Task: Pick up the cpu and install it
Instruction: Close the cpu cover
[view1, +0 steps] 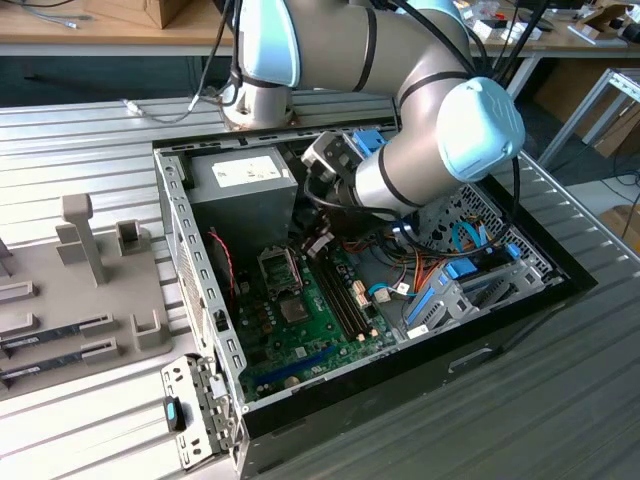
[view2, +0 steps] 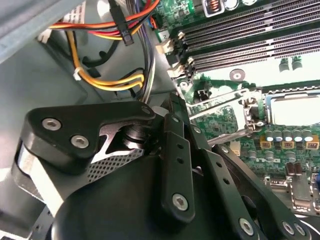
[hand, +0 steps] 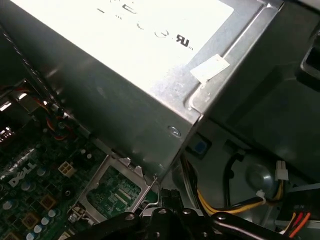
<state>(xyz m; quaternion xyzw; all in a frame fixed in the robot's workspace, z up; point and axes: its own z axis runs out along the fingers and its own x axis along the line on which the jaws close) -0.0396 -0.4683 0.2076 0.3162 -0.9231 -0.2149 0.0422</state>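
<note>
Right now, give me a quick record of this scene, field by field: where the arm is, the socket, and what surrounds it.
arm: bent down into the open black computer case
gripper: black linkage gripper above the green motherboard, near the power supply
grasp: holding nothing
cpu socket: dark metal frame; lid raised in the second wrist view
power supply: grey metal box with white label
memory slots: long black slots beside the socket
grey fixture tray: outside the case, at the exterior view's left

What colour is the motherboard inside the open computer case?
Green; the motherboard shows best in the exterior view, lying inside the computer case.
</note>
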